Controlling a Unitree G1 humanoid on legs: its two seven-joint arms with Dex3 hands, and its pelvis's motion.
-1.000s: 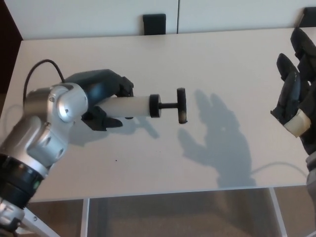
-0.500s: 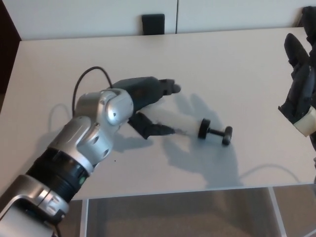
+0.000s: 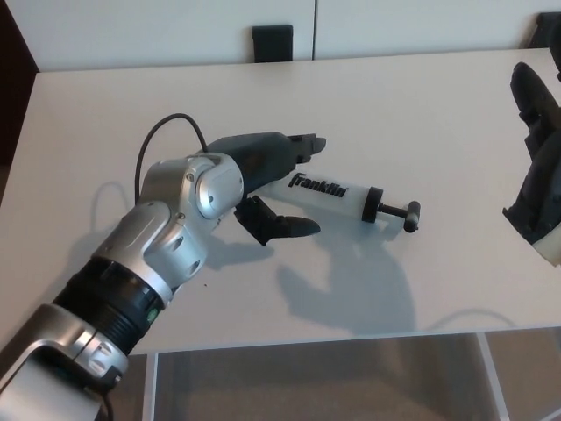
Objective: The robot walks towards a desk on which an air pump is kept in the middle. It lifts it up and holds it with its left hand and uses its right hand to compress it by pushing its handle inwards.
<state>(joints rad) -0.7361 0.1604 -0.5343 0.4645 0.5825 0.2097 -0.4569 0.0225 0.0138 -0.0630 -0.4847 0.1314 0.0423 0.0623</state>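
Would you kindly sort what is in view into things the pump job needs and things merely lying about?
Needed:
pump, lying on the desk
its handle
left hand, open beside the pump
right hand, off at the desk's right edge

Lying about:
black block at the far edge

The left robot hand point(image 3: 276, 189) is reaching in with fingers spread, holding nothing; the right robot hand point(image 3: 539, 167) is hanging at the picture's right edge.

Black rectangular block point(image 3: 273, 41) behind desk's far edge, against white panels point(image 3: 175, 26).
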